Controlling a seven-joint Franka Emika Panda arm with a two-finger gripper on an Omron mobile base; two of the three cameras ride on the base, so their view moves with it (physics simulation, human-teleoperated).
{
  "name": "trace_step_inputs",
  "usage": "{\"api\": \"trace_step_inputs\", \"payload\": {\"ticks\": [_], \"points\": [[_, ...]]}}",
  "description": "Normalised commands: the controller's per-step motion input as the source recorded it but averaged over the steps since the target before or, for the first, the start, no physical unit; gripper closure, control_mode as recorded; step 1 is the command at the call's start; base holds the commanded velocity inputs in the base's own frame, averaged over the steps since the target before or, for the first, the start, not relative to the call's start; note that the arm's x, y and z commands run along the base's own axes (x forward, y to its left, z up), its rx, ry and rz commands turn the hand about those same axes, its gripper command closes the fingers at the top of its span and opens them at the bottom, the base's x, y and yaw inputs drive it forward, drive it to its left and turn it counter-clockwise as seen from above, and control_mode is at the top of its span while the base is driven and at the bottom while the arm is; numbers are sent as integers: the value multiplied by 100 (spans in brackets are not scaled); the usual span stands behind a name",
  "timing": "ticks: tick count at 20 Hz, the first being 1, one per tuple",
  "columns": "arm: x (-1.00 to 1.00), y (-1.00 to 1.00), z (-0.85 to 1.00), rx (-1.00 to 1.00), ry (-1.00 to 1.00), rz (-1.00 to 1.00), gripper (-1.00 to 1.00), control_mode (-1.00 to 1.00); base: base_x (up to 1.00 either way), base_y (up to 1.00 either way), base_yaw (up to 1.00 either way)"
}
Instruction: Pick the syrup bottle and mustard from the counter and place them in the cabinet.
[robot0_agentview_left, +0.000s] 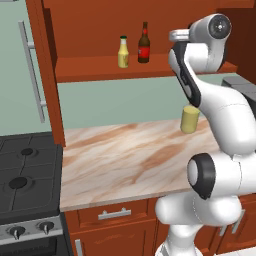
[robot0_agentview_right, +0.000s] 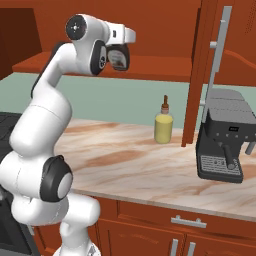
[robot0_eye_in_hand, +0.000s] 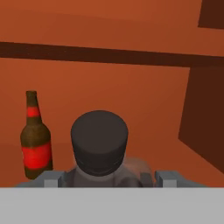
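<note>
syrup bottle (robot0_eye_in_hand: 99, 144) is up inside the cabinet (robot0_agentview_left: 100, 70), its dark cap right in front of the claw (robot0_agentview_right: 119, 56), jaws spread on either side of it. Can't tell if they're touching. 1 slim red-label bottle (robot0_eye_in_hand: 35, 138) stands beside it.

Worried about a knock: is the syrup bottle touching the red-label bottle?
Apart. The hand view shows bare cabinet wood between the syrup bottle and the red-label bottle.
</note>
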Motion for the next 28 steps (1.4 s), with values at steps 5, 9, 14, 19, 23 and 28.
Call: {"api": "trace_step_inputs", "payload": {"ticks": [5,9,14,19,23,28], "points": [[32,0,0,0,0,0,100,-100,0,0,0],[41,0,0,0,0,0,100,-100,0,0,0],[27,-5,0,0,0,4,100,-100,0,0,0],[19,-14,0,0,1,7,100,-100,0,0,0],[9,-13,0,-1,0,7,100,-100,0,0,0],[0,0,0,-1,0,0,100,-100,0,0,0]]}}
